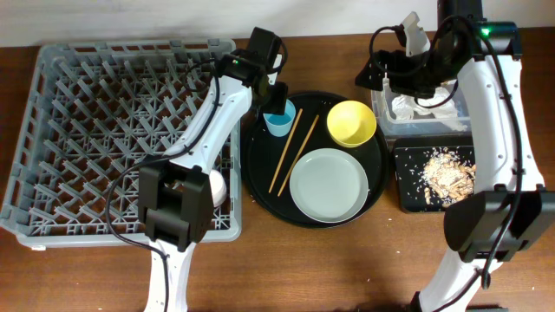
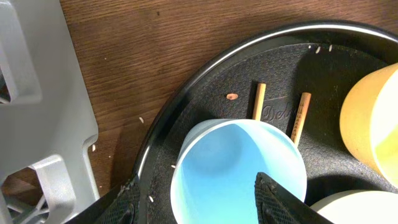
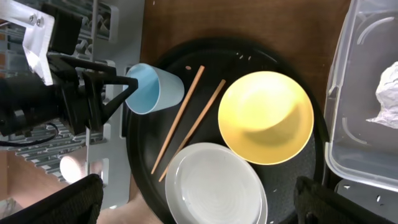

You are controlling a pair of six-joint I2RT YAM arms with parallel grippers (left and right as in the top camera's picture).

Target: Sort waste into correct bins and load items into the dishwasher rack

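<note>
Light-blue cup (image 2: 230,168) fills the left wrist view, standing mouth-up at the left edge of the round black tray (image 2: 163,134). Left gripper (image 2: 196,190) hangs right over it, jaws partly open. One finger (image 2: 121,205) is outside the cup's wall with a gap showing, and the other (image 2: 280,199) is over the cup's mouth. I see no clamp on the rim, so nothing is held.

Chopsticks (image 2: 300,118) lie side by side on the tray just past the cup. Yellow bowl (image 2: 373,118) is beside them, with the grey-green plate (image 1: 328,184) next to the bowl.

Dishwasher rack (image 1: 87,130) sits left of the tray. A white cup (image 1: 217,186) rests in it near its right edge, partly hidden by the arm.

Right gripper (image 3: 196,183) hovers over the clear tub (image 1: 379,119), fingers spread wide and empty. Crumpled foil (image 1: 421,108) lies inside the tub. Food scraps (image 1: 447,173) are scattered in the black rectangular tray (image 1: 408,186) just beside the tub.
</note>
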